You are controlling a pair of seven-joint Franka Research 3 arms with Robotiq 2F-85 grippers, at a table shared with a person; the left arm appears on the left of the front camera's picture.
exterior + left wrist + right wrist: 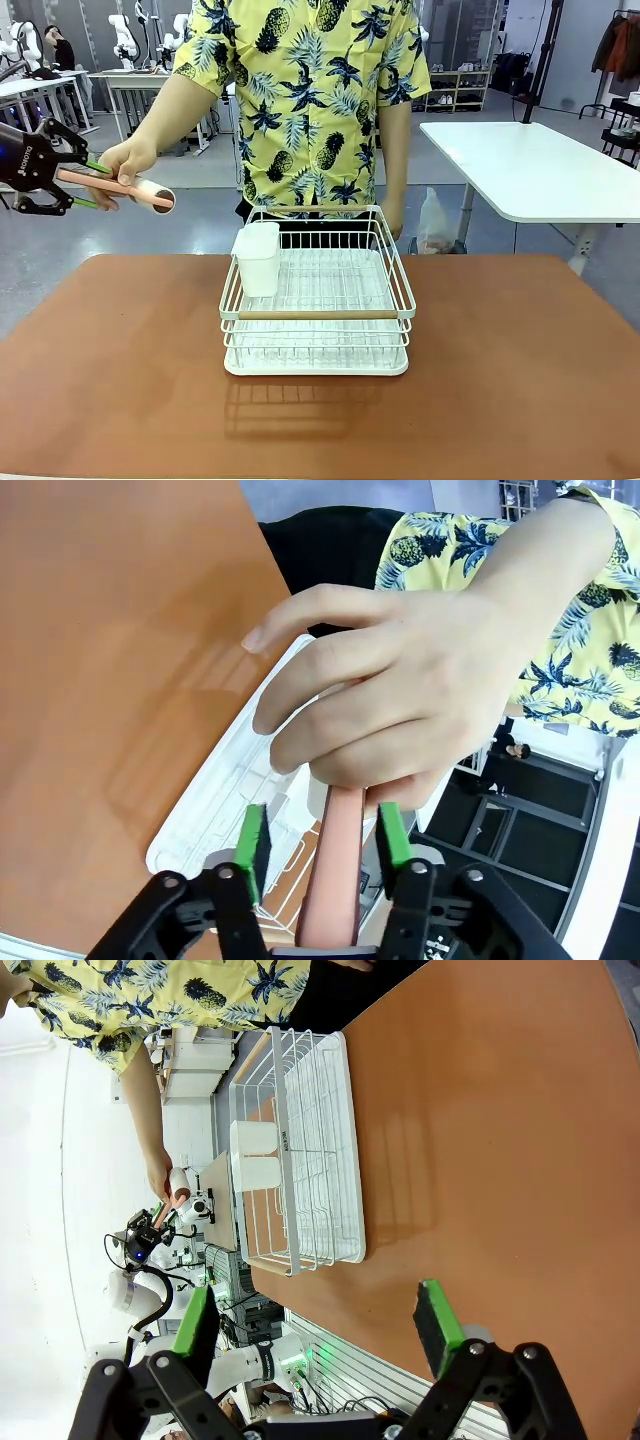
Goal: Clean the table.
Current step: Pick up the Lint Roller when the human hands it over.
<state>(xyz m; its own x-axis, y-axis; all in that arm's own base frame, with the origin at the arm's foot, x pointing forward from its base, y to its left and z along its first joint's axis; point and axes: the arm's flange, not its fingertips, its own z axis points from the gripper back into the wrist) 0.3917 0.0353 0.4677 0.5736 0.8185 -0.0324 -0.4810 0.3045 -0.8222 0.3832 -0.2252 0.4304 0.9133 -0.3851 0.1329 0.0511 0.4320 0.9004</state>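
Observation:
The reddish-brown table [500, 350] carries a white dish rack [315, 300] at its middle. At the far left, above and beyond the table's edge, a person's hand [125, 160] holds out a roller with a pink handle [110, 184] and a white head [155, 195]. My left gripper [92, 185] has its jaws around the handle's free end. In the left wrist view the green pads [255, 845] flank the pink handle [340, 860] with a narrow gap on one side, and the hand [400, 710] grips it just beyond. My right gripper [315, 1322] hangs open over the table [500, 1160], holding nothing.
A white cup [258, 258] stands in the rack's back left corner. The person in a yellow patterned shirt [310, 90] stands at the far edge behind the rack. A white table [530, 165] stands farther back on the right.

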